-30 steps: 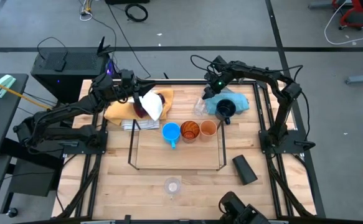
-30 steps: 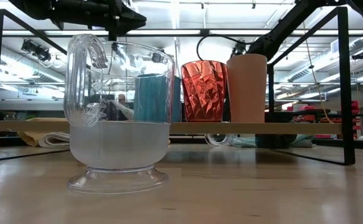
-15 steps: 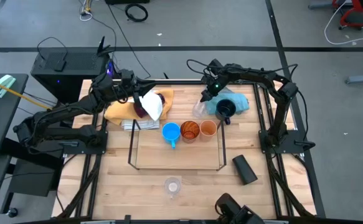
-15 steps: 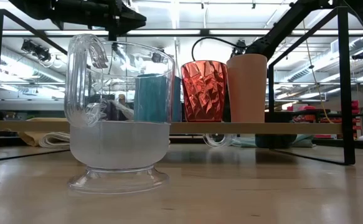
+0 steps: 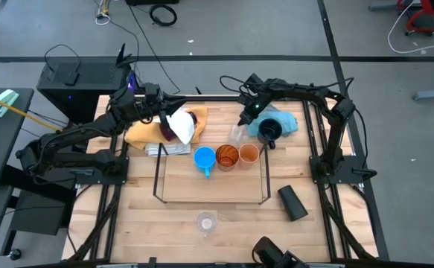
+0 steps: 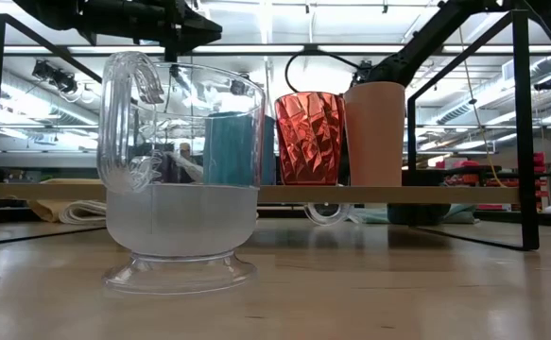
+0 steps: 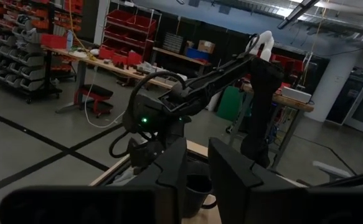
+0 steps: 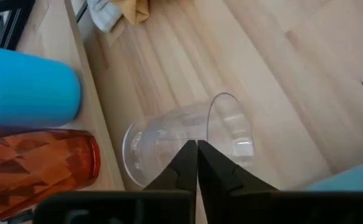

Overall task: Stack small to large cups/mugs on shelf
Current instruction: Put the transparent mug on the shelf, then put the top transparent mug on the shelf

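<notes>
Right gripper [image 8: 197, 149] is shut and empty just above a clear cup [image 8: 187, 143] lying on its side near the table's far edge, just behind the shelf [image 5: 159, 176]. Left gripper [image 5: 173, 117], near the far-left corner, has nothing between its fingers.

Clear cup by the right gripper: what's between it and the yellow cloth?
In the high view, only bare tabletop lies between the clear cup and the yellow cloth. The right wrist view shows the same bare wood beyond the cup.
</notes>
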### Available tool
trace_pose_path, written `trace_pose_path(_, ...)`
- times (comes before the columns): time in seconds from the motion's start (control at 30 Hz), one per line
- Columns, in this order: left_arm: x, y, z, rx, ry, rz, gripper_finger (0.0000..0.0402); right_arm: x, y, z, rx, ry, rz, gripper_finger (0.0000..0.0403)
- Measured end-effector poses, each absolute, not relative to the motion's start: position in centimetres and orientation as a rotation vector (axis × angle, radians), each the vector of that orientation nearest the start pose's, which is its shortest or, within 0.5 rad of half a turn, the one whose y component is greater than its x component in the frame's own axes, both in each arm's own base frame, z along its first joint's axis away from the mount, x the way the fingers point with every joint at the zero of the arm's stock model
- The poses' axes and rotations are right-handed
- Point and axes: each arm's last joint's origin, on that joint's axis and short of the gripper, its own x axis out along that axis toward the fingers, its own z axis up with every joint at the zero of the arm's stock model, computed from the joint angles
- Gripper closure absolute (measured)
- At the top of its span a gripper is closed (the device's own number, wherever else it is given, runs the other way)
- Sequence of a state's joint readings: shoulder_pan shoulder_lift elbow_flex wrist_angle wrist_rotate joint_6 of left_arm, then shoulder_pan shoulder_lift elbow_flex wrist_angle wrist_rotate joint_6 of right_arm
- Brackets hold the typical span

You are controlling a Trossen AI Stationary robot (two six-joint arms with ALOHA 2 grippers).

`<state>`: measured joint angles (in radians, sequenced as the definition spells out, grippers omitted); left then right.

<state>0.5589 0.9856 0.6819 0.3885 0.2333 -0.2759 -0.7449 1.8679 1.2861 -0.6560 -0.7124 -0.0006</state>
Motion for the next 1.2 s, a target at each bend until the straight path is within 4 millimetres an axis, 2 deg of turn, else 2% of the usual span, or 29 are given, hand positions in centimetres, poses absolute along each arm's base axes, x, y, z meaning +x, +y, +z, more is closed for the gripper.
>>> trace_pose_path(0.33, 19.1, 11.2, 31.6, -0.241, -0.122, 0.312, 0.0329, 27.3, -24.2, 18.7, 0.826, 0.905, -0.049, 0.0285)
trace_pose_path(0.47, 19.1, 11.2, 31.5, -0.242, -0.120, 0.313, 0.0324, 27.4, -23.9, 18.5, 0.879, 0.896, 0.016, 0.0258)
trace_pose_path(0.67, 19.1, 11.2, 31.5, -0.243, -0.117, 0.313, 0.0329, 27.5, -23.7, 17.1, 0.947, 0.937, 0.049, 0.0252)
trace_pose_path(1.2, 19.1, 11.2, 31.4, -0.248, -0.107, 0.315, 0.0331, 28.7, -22.2, 17.1, 0.896, 0.943, 0.139, 0.0257)
